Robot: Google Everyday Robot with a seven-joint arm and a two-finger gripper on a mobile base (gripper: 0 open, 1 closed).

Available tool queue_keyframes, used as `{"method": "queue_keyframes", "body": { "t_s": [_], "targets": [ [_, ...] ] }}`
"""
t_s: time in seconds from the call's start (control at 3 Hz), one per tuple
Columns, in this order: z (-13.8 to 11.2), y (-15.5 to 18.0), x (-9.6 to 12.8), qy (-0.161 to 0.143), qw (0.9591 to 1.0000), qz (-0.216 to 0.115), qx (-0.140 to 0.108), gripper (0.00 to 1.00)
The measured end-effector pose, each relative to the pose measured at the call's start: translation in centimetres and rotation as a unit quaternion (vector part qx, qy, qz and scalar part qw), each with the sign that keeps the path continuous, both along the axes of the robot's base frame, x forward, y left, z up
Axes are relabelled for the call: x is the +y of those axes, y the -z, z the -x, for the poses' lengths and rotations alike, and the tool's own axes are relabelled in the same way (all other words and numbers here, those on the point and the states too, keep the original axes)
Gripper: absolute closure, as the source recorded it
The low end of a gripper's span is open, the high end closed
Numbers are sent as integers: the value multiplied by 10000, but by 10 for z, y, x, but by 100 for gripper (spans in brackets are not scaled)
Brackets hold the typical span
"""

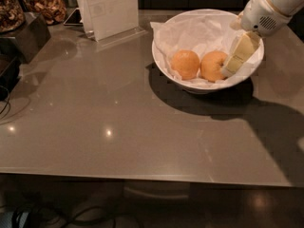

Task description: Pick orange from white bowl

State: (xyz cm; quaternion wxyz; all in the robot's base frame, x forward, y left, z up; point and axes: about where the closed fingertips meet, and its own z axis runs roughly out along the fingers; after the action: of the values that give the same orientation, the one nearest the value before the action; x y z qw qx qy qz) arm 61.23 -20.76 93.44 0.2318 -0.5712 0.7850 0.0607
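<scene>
STEP: approach for grasp, orange not yet lifted | gripper (231, 70) low inside white bowl (204, 86), just beside orange (213, 65) (paler one, right of deeper-orange fruit (185, 64)); wide open, nothing visibly held | NEXT: probably straddle orange, close, lift clear of tabletop (118, 118)

Glossy white bowl (190, 84) lined with crumpled paper (199, 32) — matt cream plastic gripper (230, 69) inside its right side — polished table (118, 127).

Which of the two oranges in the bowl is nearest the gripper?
The orange on the right, with the dimple on top: the gripper sits right beside it inside the white bowl. The other orange lies farther left.
</scene>
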Motion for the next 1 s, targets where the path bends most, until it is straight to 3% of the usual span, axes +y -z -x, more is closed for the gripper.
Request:
{"method": "queue_keyframes", "body": {
  "t_s": [0.33,0.67,1.0],
  "targets": [
    [-1,2,0,8,10000,-3,-5,19],
    [-2,3,0,8,10000,-6,0,31],
    [-9,23,9,-116,9994,-134,293,14]
  ]
}}
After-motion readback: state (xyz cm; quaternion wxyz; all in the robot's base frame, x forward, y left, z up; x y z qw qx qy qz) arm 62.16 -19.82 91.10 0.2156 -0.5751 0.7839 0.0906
